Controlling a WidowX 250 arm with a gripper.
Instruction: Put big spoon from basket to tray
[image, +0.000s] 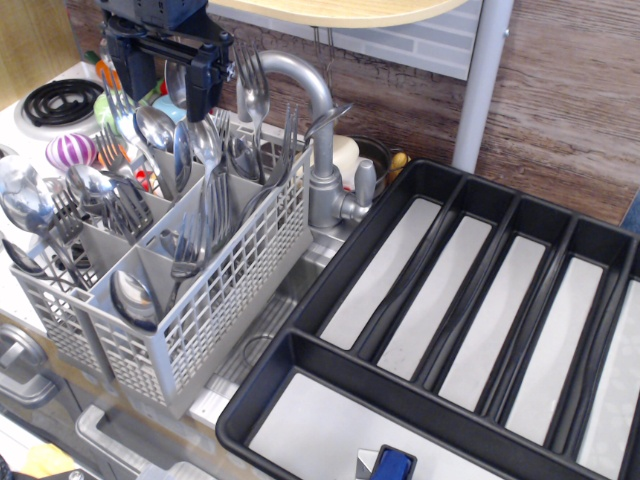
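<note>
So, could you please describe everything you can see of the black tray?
The tray is large, black and looks like plastic, with long parallel slots and one crosswise compartment nearest the camera, all with pale grey bottoms. It lies tilted, right of the basket and by the faucet. The slots look empty; a small blue object shows at its near edge.

No readable text, label, brand, number or sign anywhere. Checked on the grey basket (200, 310), the black tray (330, 270), the steel cutlery (205, 190) and the faucet (315, 130): all plain. Blue item (392, 465) at the bottom edge equally unmarked, as far as visible.
</note>
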